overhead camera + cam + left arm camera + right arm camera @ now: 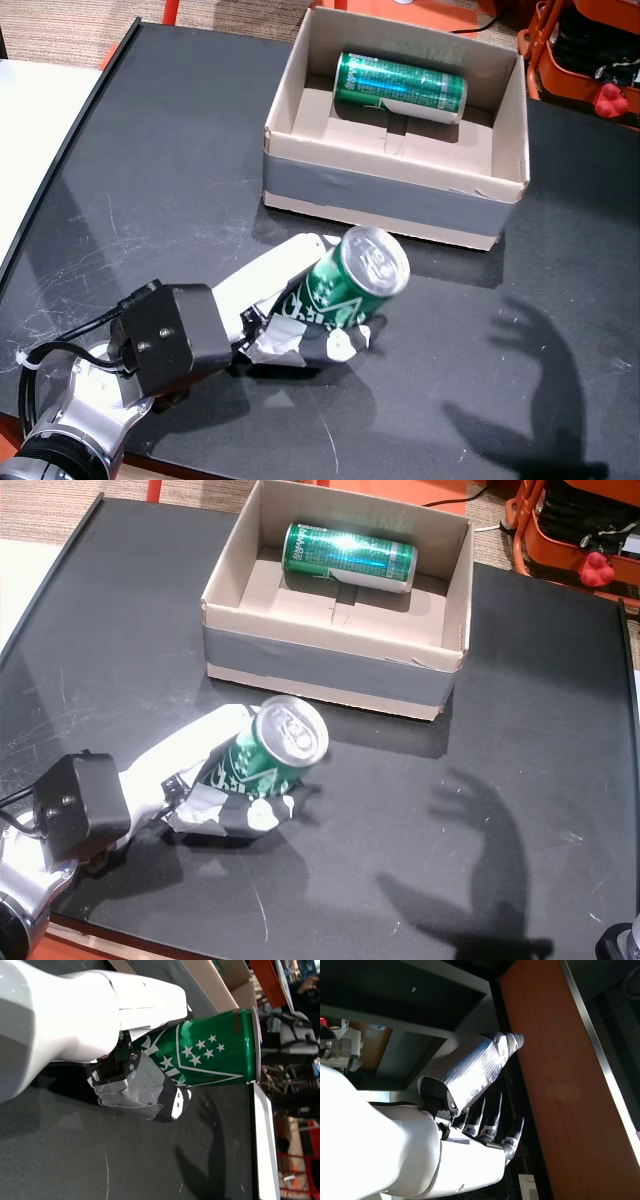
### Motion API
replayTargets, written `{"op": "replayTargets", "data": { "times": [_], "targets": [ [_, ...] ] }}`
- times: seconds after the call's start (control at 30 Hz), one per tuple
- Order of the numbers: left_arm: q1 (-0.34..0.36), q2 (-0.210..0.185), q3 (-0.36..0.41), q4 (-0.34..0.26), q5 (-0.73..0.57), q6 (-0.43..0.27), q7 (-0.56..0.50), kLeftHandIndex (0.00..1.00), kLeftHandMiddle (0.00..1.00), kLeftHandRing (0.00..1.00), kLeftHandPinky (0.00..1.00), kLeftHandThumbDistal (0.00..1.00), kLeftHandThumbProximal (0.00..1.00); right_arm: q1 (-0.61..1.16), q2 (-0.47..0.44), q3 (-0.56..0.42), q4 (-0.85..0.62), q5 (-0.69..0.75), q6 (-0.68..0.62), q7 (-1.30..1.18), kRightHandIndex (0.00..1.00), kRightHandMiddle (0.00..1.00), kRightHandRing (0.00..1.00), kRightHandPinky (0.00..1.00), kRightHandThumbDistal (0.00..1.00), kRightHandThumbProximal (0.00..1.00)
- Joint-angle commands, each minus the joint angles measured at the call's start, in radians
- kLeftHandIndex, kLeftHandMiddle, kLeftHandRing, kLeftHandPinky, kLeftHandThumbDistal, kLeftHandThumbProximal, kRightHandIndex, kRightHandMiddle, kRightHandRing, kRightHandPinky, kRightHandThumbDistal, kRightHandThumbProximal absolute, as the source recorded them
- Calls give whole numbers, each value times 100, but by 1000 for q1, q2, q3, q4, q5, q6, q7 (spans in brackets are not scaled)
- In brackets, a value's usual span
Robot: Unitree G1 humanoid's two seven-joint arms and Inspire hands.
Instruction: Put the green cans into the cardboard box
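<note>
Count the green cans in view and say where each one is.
2. One green can lies on its side inside the cardboard box; the other can is held by the left hand above the black table.

Lower half of held can buried under left hand; fingers only partly seen; right hand outside both head views, just its shadow showing; box clipped by top edge.
</note>
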Motion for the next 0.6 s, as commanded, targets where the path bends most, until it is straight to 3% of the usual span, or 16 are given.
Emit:
{"op": "replayTargets", "data": {
  "times": [0.0, 0.1, 0.2, 0.33, 0.47, 0.57],
  "targets": [
    [15, 4, -8, 17, 15, 33, 8, 47, 65, 83, 80, 4, 0, 4, 33, -1, 10, -11, -12, -5, 75, 62, 62, 81, 99, 78],
    [8, 11, -15, 18, 26, 45, 38, 53, 68, 82, 77, 5, 0, -5, 28, -2, 32, -10, -17, 3, 75, 63, 62, 81, 96, 78],
    [-12, 31, -18, 17, 35, 47, 55, 52, 66, 79, 75, 3, 0, -20, 23, 3, 55, 3, -16, 21, 76, 64, 63, 81, 96, 76],
    [-61, 86, -58, 10, 101, -8, 152, 52, 69, 86, 75, 7, 0, -55, 25, 2, 101, 15, -25, 48, 77, 63, 61, 82, 98, 76],
    [-125, 139, -88, 7, 151, -47, 216, 53, 70, 87, 75, 5, 0, -96, 32, -2, 158, 19, -26, 66, 77, 62, 60, 81, 100, 74],
    [-188, 190, -122, 4, 205, -79, 279, 53, 71, 88, 74, 9, 0, -135, 34, -10, 213, 24, -43, 88, 75, 63, 61, 81, 100, 74]
  ]
}}
